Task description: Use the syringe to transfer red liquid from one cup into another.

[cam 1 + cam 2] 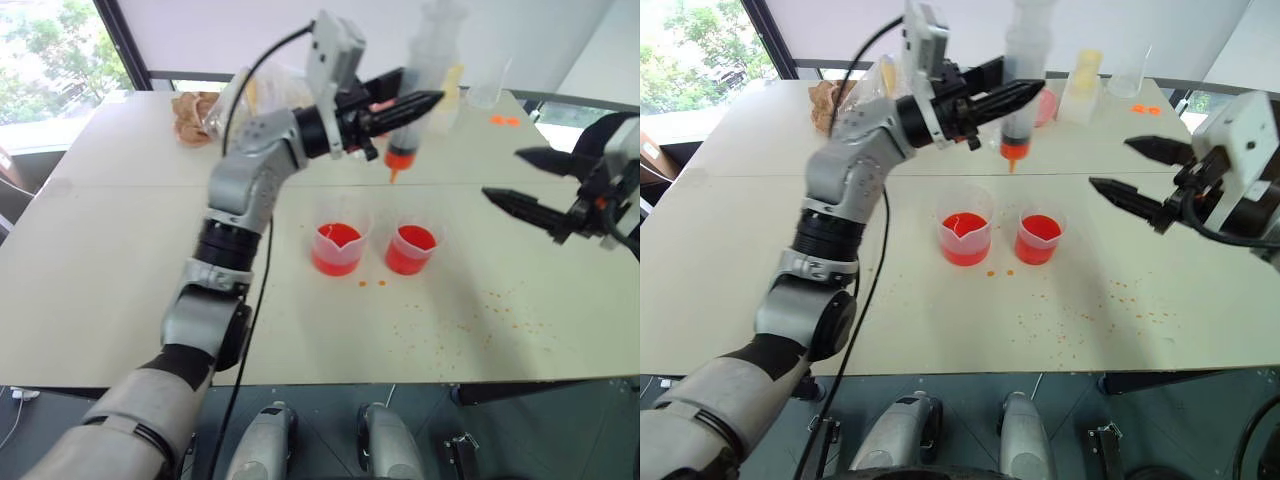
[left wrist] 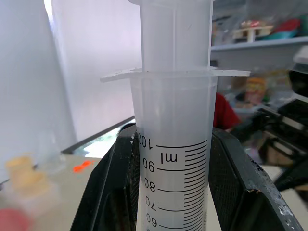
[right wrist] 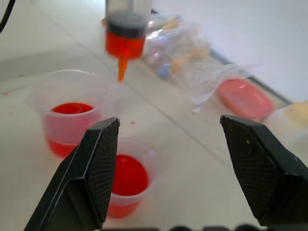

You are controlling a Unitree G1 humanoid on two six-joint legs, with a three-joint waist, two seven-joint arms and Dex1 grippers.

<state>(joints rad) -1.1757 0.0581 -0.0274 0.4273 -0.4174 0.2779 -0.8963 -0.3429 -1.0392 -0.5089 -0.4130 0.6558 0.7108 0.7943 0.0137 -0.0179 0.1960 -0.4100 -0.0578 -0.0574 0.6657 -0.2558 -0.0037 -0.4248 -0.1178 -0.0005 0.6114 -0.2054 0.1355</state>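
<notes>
I see the syringe [image 1: 1023,70] as clear plastic with a dark plunger seal, a band of red liquid below it and a short orange tip; in the left wrist view its barrel carries black printed graduation marks and numbers. The spouted measuring cup [image 1: 964,236] and the smaller plain cup [image 1: 1039,238] are both clear, each holding bright red-orange liquid [image 1: 1040,228]. The table [image 1: 740,250] is pale cream, freckled with small orange droplets near the cups. Both grippers' fingers [image 3: 96,168] are black with a fine textured grid on the pads.
</notes>
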